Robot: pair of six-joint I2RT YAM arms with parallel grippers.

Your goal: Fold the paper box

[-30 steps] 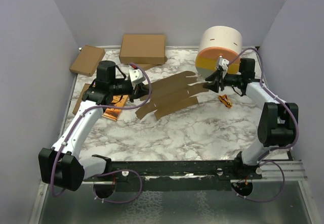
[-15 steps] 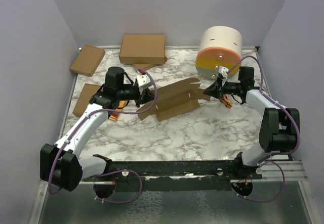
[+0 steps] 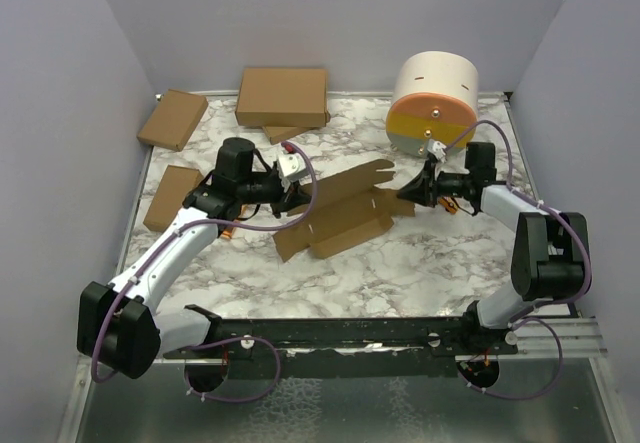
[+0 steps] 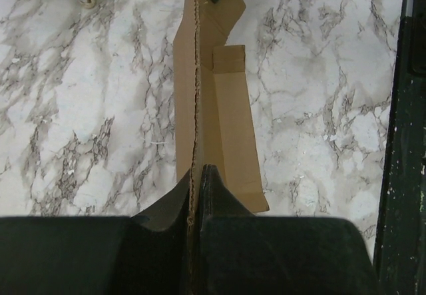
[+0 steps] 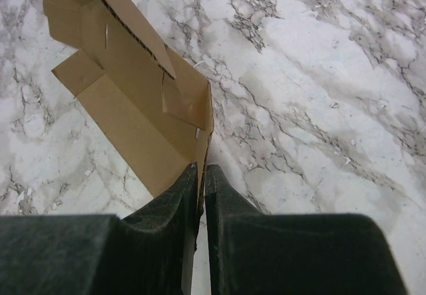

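Note:
The paper box [image 3: 335, 208] is a brown die-cut cardboard sheet, partly folded, over the middle of the marble table. My left gripper [image 3: 290, 191] is shut on its left edge; the left wrist view shows the sheet edge-on [image 4: 194, 95] pinched between the fingers [image 4: 197, 175]. My right gripper [image 3: 415, 191] is shut on the right end flap; the right wrist view shows the cardboard [image 5: 133, 108] clamped between the fingers [image 5: 200, 175]. One long panel stands raised while the rest is held tilted above the table.
A larger brown carton [image 3: 282, 97] and smaller flat cartons [image 3: 172, 118] [image 3: 172, 195] lie at the back left. A white and orange-yellow cylinder [image 3: 432, 103] stands at the back right. A small orange object [image 3: 455, 206] lies by the right gripper. An orange booklet [image 3: 226, 229] peeks from under the left arm.
Both grippers have moved inward and toward the front with the sheet. The flat sheet has buckled up into a fold along its length.

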